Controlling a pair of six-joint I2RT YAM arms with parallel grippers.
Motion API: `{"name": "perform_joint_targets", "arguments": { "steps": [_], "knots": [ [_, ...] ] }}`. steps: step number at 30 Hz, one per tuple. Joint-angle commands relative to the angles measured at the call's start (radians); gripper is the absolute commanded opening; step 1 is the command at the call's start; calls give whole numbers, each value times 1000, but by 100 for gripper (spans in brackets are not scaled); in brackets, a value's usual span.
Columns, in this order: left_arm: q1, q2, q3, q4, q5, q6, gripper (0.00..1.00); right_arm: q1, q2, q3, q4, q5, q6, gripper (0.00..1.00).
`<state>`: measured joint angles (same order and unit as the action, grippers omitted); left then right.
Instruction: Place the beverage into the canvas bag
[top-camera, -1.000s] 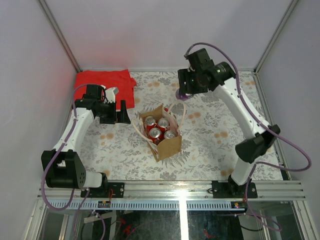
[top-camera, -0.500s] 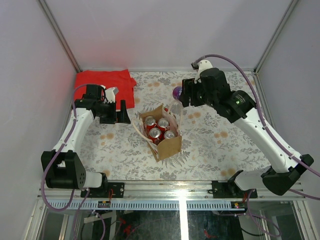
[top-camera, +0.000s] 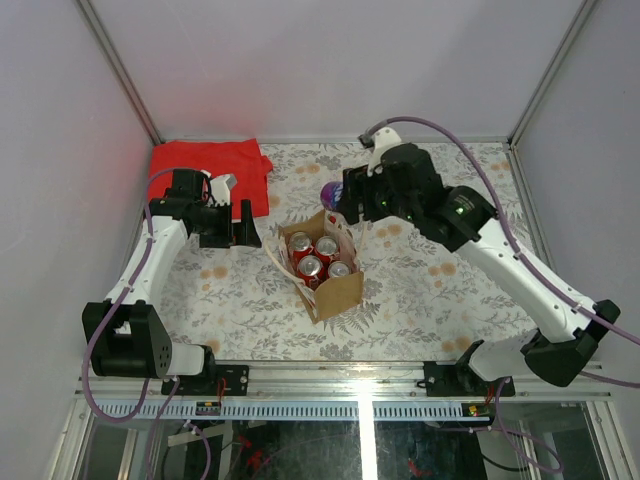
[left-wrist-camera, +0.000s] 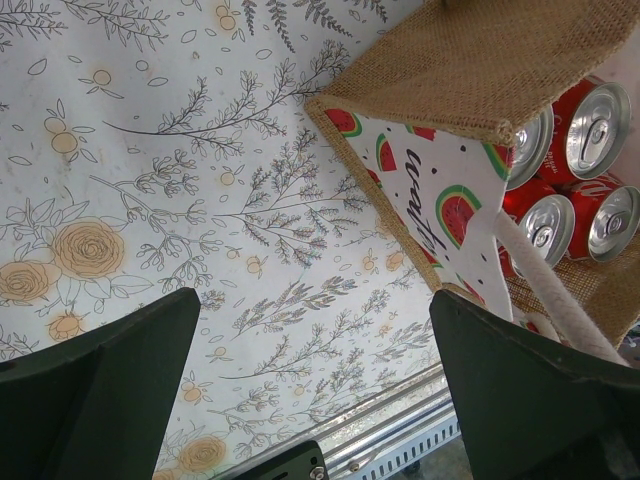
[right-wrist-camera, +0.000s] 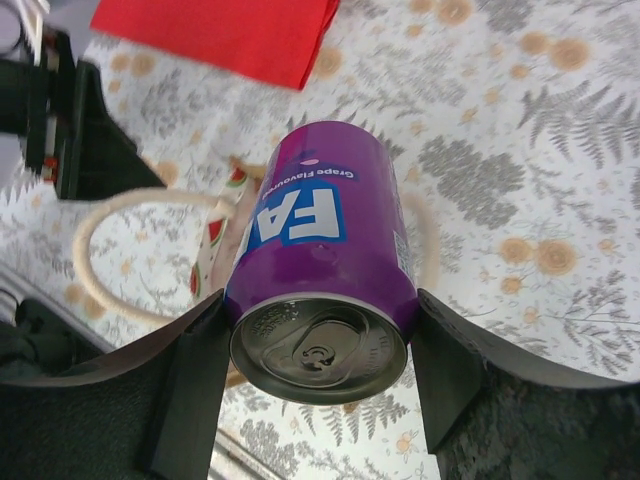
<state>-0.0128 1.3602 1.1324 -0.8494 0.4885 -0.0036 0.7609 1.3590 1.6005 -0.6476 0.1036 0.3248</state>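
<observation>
Right, the right tool (right-wrist-camera: 318, 372) clenched the purple grape can (right-wrist-camera: 320, 230) above the far rim of the canvas bag (top-camera: 335, 288), which sat mid-table. Four red cans (top-camera: 318, 257) already crowded it, so the best move looked like this: centre over any gap, clear the cream handle (right-wrist-camera: 78, 250), and lower slowly. The left tool (left-wrist-camera: 310, 370) gaped empty beside the bag.
</observation>
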Motion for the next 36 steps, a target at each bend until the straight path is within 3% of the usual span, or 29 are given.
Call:
{"name": "perform_joint_targets", "arguments": {
  "steps": [1,19,36],
  "knots": [
    [-5,-8,9,16,10,-8,100,110,37,32,32,24,28,0],
    [-7,-12,0,13,12,-4,100,209,203,145,-223,57,67,0],
    [-6,-6,-12,22,23,-1,100,283,258,142,-304,16,79,0]
  ]
}}
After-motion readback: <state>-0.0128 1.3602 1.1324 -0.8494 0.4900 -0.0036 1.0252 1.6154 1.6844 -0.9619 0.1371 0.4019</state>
